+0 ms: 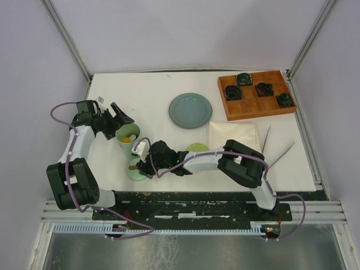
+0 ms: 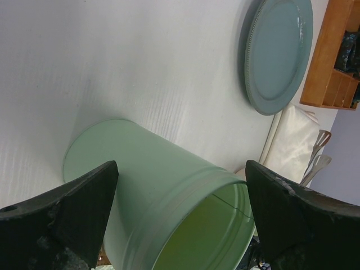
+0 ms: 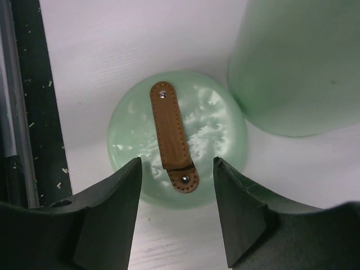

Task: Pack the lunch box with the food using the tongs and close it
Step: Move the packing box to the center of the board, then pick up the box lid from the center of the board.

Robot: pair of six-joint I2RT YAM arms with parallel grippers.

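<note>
The mint-green canister (image 1: 128, 138) of the lunch box stands uncovered, with yellow and pale food (image 1: 126, 138) inside. My left gripper (image 1: 119, 126) is open, its fingers (image 2: 84, 208) on either side of the canister (image 2: 163, 191) near the rim. The flat mint lid (image 3: 177, 135) with its brown handle (image 3: 170, 126) lies on the table in front of the canister (image 3: 298, 62). Above the lid hangs my right gripper (image 3: 176, 169), open, with the handle's near end between its fingers. A lime-green round lid (image 1: 197, 148) peeks out behind the right arm. The silver tongs (image 1: 279, 149) lie right of the cloth.
A grey-blue plate (image 1: 190, 109) sits mid-table. A wooden tray (image 1: 256, 94) with dark objects is at the back right. A folded cream cloth (image 1: 233, 135) lies right of centre. The table's black front edge (image 3: 34, 112) runs close beside the flat lid.
</note>
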